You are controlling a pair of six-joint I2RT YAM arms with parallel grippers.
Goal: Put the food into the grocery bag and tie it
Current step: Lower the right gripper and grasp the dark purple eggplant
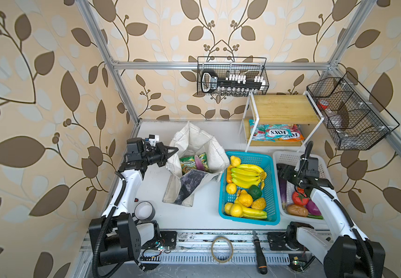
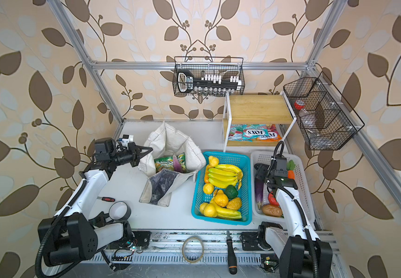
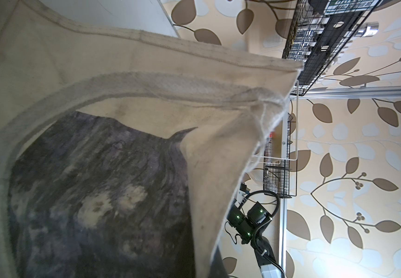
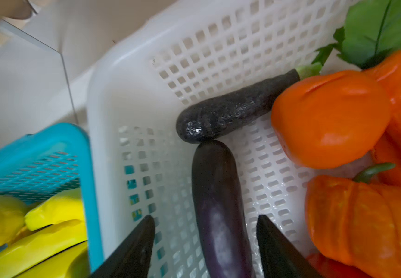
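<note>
Your left gripper [image 1: 171,154] is closed, apparently pinching the left rim of the off-white fabric grocery bag [image 1: 195,140] with its dark grey mottled panel, though the contact is hard to see; the bag stands open beside the blue plastic basket [image 1: 250,154], with green-and-yellow crinkly snack packets [image 1: 189,164] inside; your right gripper [image 4: 204,217] hangs in the white plastic lattice basket [image 4: 127,72], jaws apart on either side of a long glossy dark purple toy eggplant [image 4: 218,197], not gripping it; a matte dark eggplant [image 4: 238,113] touches its tip; a round orange toy fruit [image 4: 329,118] lies just beside.

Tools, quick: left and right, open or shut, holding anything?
Left tool: shut, pinching the grocery bag rim.
Right tool: open, astride an eggplant in the white basket, not gripping yet.
</note>
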